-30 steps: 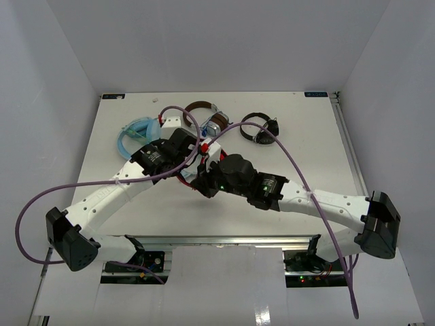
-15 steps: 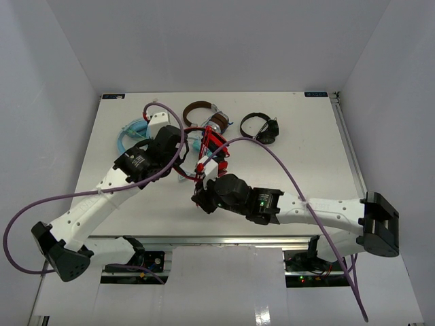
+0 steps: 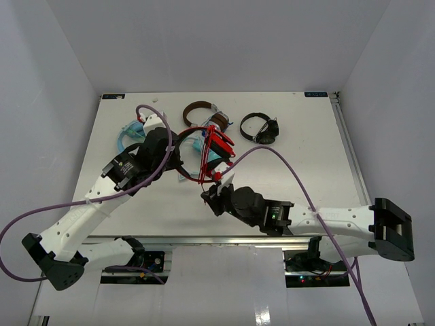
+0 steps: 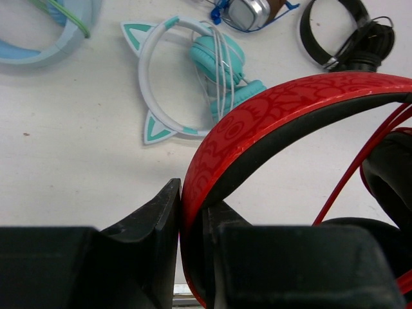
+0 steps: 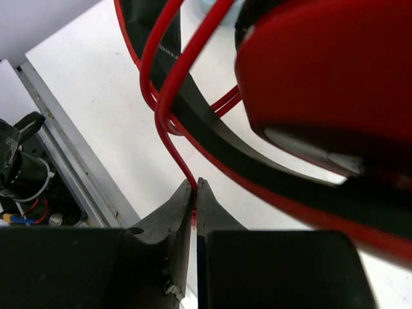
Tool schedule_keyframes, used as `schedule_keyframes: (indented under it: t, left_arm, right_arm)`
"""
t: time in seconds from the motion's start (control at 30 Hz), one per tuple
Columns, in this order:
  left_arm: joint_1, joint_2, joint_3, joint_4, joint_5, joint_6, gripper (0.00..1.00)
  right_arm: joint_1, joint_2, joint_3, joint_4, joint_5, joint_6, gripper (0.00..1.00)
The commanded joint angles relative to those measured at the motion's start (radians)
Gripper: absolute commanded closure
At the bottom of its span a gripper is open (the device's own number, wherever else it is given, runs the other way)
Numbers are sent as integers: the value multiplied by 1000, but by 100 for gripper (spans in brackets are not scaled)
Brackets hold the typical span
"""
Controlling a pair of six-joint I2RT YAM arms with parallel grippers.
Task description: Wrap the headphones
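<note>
The red headphones (image 3: 216, 141) are held up above the table's middle, their black-lined headband (image 4: 277, 109) arching to the right in the left wrist view. My left gripper (image 3: 179, 155) (image 4: 193, 193) is shut on the middle of that headband. Several strands of the thin red cable (image 3: 204, 166) (image 5: 168, 96) run down from the headphones. My right gripper (image 3: 211, 193) (image 5: 195, 183) is shut on the cable's end, nearer the table's front edge. A red ear cup (image 5: 322, 64) hangs close above the right gripper.
White and teal cat-ear headphones (image 4: 187, 71) lie under the red ones. Light blue headphones (image 3: 129, 136) lie at the left, brown-banded silver headphones (image 3: 204, 112) and small black headphones (image 3: 262, 128) at the back. The table's metal front rail (image 5: 71, 148) runs close to the right gripper.
The left arm has risen with the headband. The right arm has drawn back toward the front edge, stretching the cable, and its jaws have closed fully on it.
</note>
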Motion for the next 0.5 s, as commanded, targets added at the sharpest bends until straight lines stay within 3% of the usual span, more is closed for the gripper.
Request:
schedule_keyframes:
  t: [0.0,0.2,0.47]
  left_arm:
    - [6,-54,4,131,135,-50,100]
    - [5,-52,-40,188,243,-31,100]
    - [5,-38,-53,196,212,-36,100]
  right_arm:
    - [23,-69,-112,204,86,-73,92]
    - [37,-120,-206,357,110,-125,91]
    - [53,-115,-234,420,167,-138,85]
